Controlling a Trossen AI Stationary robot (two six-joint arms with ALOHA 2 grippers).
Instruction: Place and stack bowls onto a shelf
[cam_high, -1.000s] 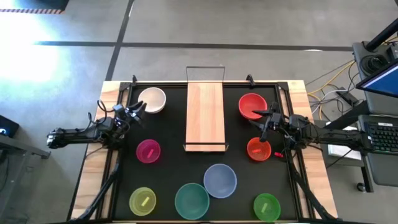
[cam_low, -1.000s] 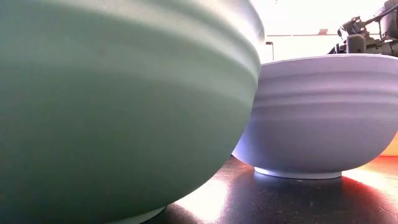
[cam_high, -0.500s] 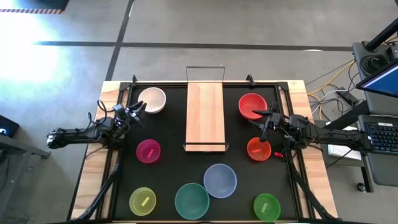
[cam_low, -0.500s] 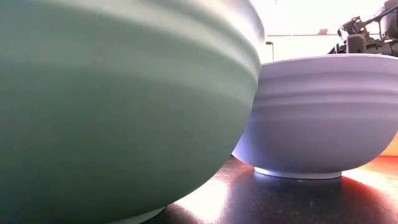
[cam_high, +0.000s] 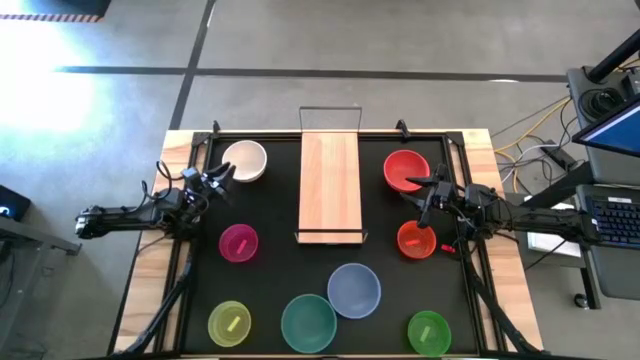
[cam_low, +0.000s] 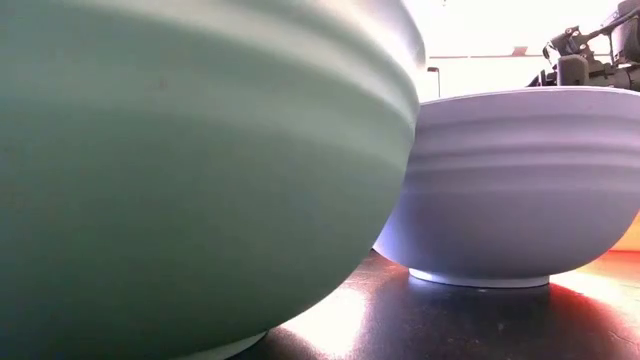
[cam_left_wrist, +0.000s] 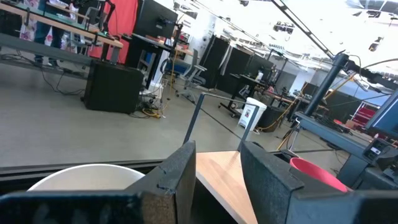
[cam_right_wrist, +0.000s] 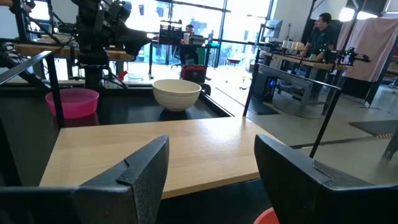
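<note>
Grey concrete floor surrounded the black-matted surface (cam_high: 380, 255) in the high view, where the shelf (cam_high: 330, 187) lay bare in the middle with no bowl on it. Around it sat the white bowl (cam_high: 245, 160), magenta bowl (cam_high: 238, 242), red bowl (cam_high: 406, 170), orange bowl (cam_high: 416, 240), grey-blue bowl (cam_high: 354, 290), teal bowl (cam_high: 308, 323), yellow-green bowl (cam_high: 229, 323) and green bowl (cam_high: 428, 331). Nothing had shifted over the last second: the left gripper (cam_high: 216, 181) waited just beside the white bowl, and the right gripper (cam_high: 432, 195) hung between the red and orange bowls, so the stacking looked not yet begun. In the low view the teal bowl (cam_low: 190, 170) and grey-blue bowl (cam_low: 520, 185) filled the picture, standing close together. The left wrist view showed the left gripper (cam_left_wrist: 217, 174) released and empty, the white bowl's rim (cam_left_wrist: 87, 177) near it and the shelf (cam_left_wrist: 227, 180) beyond. The right wrist view showed the right gripper (cam_right_wrist: 211, 168) spread wide, holding nothing, looking across the shelf (cam_right_wrist: 155, 146) toward the white bowl (cam_right_wrist: 176, 93) and magenta bowl (cam_right_wrist: 73, 102).
</note>
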